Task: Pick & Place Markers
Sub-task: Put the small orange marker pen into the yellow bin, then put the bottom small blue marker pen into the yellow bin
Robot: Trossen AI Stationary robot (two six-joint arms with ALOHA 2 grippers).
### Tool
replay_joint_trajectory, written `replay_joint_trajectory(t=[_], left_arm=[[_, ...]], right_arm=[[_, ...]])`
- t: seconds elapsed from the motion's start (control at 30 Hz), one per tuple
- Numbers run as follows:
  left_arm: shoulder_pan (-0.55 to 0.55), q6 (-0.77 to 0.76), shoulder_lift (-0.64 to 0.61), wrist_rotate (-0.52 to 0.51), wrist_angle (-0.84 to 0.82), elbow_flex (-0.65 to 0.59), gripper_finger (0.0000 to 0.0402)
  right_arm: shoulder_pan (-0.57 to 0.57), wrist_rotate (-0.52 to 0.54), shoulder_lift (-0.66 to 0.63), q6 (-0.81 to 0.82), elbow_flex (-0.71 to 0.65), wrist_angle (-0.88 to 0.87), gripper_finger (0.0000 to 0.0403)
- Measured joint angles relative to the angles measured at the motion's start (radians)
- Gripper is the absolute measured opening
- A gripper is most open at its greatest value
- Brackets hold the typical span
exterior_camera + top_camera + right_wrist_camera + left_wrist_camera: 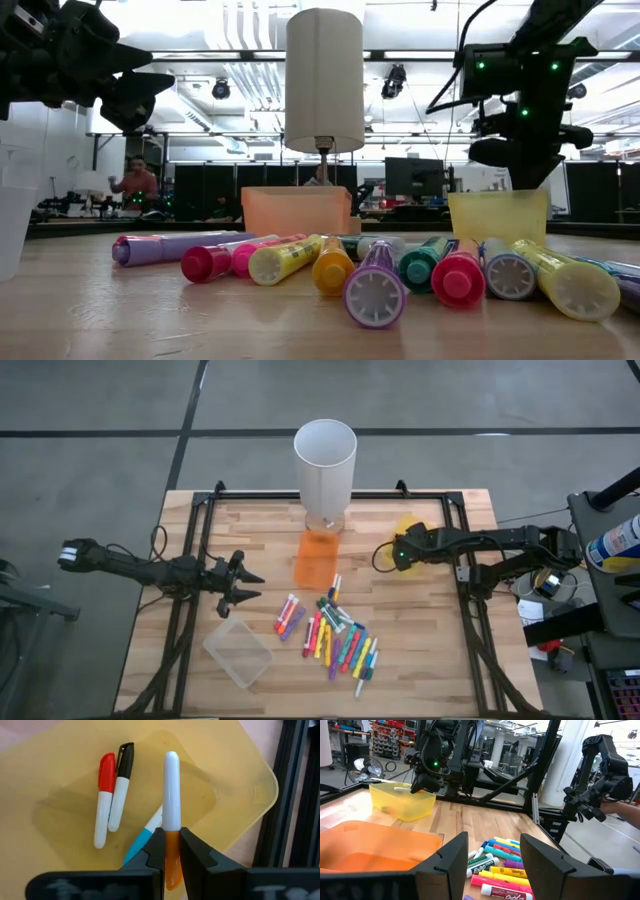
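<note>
The right gripper (pixel 171 851) hangs right over the translucent yellow plastic bin (pixel 408 526), its dark fingers pinched on a slim white marker with an orange cap (pixel 171 795), held near the cap end with the barrel sticking out ahead. Inside that bin lie a red-capped marker (pixel 103 800), a black-capped one (pixel 119 785) and a blue-capped one (pixel 140 840), all smooth and glossy. The grip looks narrow and the barrel slick, so I'd worry the pen could pivot or, let go from this height, bounce off the bin's thin curved wall onto the wood. The rest of the markers (pixel 335 635), a bright heap of short capped cylinders, sit on the pale butcher-block table (pixel 430 650) well away from the yellow bin, just in front of the translucent orange bin (pixel 317 557). The left gripper (pixel 245 585) waits farther off still, beyond that heap, fingers spread and empty.
</note>
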Motion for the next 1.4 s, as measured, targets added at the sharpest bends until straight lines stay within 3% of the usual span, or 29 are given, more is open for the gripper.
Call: replay_joint_trajectory(t=[0.17, 0.5, 0.97, 1.4], left_arm=[[0.000, 0.000, 0.000, 0.000, 0.000, 0.000, 0.0174], [0.000, 0.000, 0.000, 0.000, 0.000, 0.000, 0.0174], [0.000, 0.000, 0.000, 0.000, 0.000, 0.000, 0.0174], [0.000, 0.000, 0.000, 0.000, 0.000, 0.000, 0.0174]], right_arm=[[0.000, 0.000, 0.000, -0.001, 0.000, 0.010, 0.0040], [0.000, 0.000, 0.000, 0.000, 0.000, 0.017, 0.0110], [0.000, 0.001, 0.000, 0.000, 0.000, 0.022, 0.0156], [0.063, -0.008, 0.001, -0.052, 0.114, 0.051, 0.0162]])
